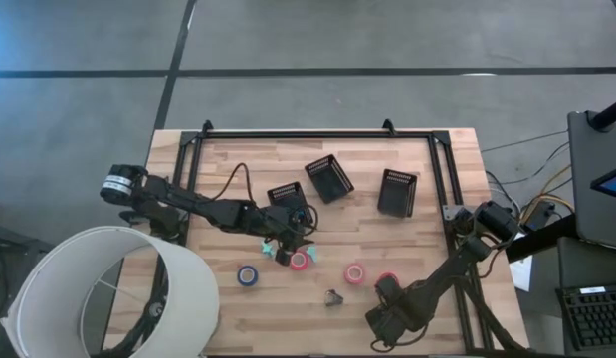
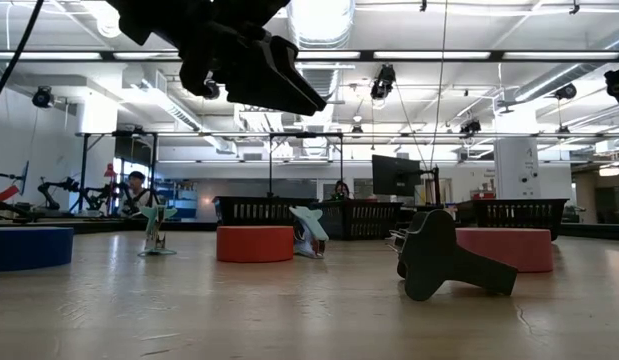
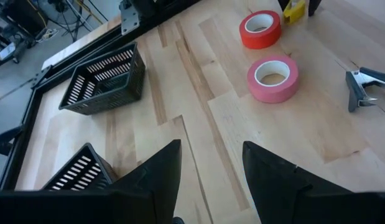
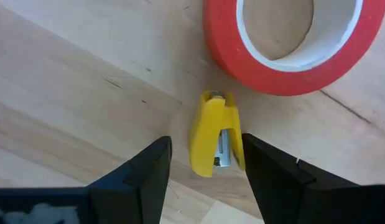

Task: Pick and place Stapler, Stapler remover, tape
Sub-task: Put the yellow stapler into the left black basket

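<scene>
The blue tape (image 1: 248, 275) lies at the left of the row near the table's front edge. Like the other rolls, it is probably light and stiff, with a smooth side that may slip; one finger inside the hollow core and one outside would likely hold best.

The left gripper (image 3: 211, 149) hangs above the table's middle, fingers partly open and holding nothing. Two small teal staplers (image 2: 157, 230) sit on the table below it. They look like light, hard plastic, and a pinch across the narrow sides of the body would suit.

A red tape (image 1: 300, 261) lies beside them, just ahead of the three mesh bins (image 1: 329, 178). The remover (image 1: 333, 297) lies nearer the front edge. It looks small, rigid and awkwardly shaped, with metal claws at one end, so the wide wings seem the best place to grip. The pink tape (image 1: 354, 272) comes next, then a second red tape (image 4: 279, 43).

The right gripper (image 4: 206, 140) is low over the table's front right, fingers partly open. It straddles a yellow stapler (image 4: 217, 140) without touching it, just beside that red tape. This stapler seems tiny and hard, so closing on its flat sides should do.

No brand, label or writing can be read anywhere.
</scene>
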`<state>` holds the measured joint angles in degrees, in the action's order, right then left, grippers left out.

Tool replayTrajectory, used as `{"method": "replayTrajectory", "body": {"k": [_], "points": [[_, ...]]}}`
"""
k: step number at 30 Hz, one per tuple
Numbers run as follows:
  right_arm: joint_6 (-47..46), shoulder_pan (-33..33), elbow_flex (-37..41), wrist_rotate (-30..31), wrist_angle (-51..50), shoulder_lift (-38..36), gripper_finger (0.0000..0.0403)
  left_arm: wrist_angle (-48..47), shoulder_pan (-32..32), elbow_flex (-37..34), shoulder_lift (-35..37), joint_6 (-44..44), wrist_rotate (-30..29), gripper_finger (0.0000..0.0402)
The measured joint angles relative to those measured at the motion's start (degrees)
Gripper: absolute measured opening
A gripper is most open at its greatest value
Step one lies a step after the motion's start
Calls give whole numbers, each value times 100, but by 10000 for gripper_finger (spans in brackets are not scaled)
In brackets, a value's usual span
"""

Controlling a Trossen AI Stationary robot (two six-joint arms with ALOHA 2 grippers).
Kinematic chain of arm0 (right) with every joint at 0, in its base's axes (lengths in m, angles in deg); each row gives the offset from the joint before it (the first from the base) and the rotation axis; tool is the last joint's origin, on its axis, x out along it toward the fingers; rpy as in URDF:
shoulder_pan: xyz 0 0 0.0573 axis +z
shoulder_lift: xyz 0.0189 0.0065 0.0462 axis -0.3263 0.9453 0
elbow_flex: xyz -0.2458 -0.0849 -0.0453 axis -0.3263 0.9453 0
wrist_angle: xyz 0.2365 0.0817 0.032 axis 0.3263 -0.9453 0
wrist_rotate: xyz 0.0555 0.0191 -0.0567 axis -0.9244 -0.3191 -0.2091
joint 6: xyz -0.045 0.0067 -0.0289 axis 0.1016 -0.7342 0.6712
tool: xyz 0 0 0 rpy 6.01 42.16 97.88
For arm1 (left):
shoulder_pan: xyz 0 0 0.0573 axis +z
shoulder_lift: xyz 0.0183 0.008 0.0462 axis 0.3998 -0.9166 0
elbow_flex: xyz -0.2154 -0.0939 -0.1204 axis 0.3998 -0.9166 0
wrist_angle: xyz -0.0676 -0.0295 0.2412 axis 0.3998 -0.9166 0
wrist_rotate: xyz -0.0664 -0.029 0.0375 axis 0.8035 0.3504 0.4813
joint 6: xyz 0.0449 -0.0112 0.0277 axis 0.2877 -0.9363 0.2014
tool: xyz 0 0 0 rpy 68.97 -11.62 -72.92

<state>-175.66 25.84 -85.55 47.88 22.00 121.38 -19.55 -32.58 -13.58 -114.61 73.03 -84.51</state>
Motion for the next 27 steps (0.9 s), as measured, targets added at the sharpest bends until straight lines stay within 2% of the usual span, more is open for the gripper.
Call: {"method": "replayTrajectory", "body": {"k": [6,19,23,27], "points": [[188,-2,7,12,34,11,175,0,0,0,0,0,0,174],[1015,-13,-227,158,-31,41,59,-2,-9,-4,0,0,2,174],[1737,-26,-561,918,202,85,51,-1,-11,-7,0,-244,10,174],[3000,-112,-917,1889,133,17,62,-7,-11,-7,0,-614,215,174]]}}
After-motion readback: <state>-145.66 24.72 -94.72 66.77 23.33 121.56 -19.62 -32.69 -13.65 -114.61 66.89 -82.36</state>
